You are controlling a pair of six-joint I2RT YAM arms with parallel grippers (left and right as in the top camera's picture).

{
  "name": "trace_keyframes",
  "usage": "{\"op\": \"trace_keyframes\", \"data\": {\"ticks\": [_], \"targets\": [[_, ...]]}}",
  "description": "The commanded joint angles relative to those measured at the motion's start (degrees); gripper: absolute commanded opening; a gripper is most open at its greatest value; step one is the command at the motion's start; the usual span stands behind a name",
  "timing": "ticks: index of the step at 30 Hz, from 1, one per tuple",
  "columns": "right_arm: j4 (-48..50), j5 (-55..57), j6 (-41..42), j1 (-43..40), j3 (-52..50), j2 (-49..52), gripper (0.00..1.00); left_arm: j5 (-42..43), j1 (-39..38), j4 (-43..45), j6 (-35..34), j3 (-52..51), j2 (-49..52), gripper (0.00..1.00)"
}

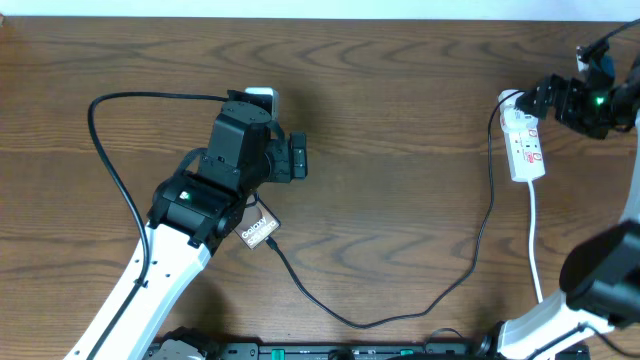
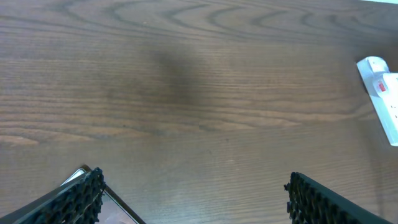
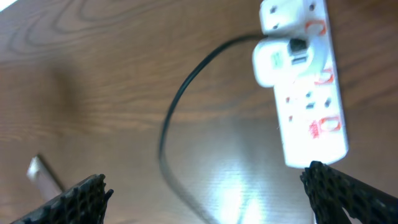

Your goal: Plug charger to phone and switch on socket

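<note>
Your L fingers (image 2: 68, 202) are wide open, empty; phone (image 1: 258, 232) lies close by at 8 o'clock on the surface (image 1: 400, 150). R fingers (image 3: 342, 193) open too, empty, near the socket (image 1: 525, 145) at 2 o'clock. The charger (image 1: 400, 318) cable runs btwn socket & phone.

Dark brown wood-grain table (image 1: 400, 120). Left of centre lies pale flat rectangular phone with dark "Galaxy" lettering (image 1: 258, 234), mostly hidden. From phone, thin black cable (image 1: 400, 318) curves to white elongated power strip with red marks (image 1: 524, 145) at far right. Strip's white cord (image 1: 535, 250) trails toward near edge.
</note>
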Motion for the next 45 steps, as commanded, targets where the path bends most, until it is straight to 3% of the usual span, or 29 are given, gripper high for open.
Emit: {"op": "trace_keyframes", "data": {"ticks": [1,11,30,45], "targets": [[1.7,0.0,-3.5,-1.0,2.3,4.3,0.99,-1.5,-0.2,-0.4,0.8,0.9,-0.2,0.91],[8.0,-0.4,-5.2,-2.9,2.3,13.9,0.99,-1.6,-0.1,-1.6,0.8,0.9,-0.2,0.91],[17.4,-0.7,-3.8,-1.9,-6.4,14.2,0.99,-1.5,-0.1,-1.9,0.8,0.9,-0.2,0.91],[19.1,-0.6,-3.5,0.6,-7.4,14.2,0.99,-1.6,-0.1,-2.1,0.8,0.2,-0.2,0.91]]}}
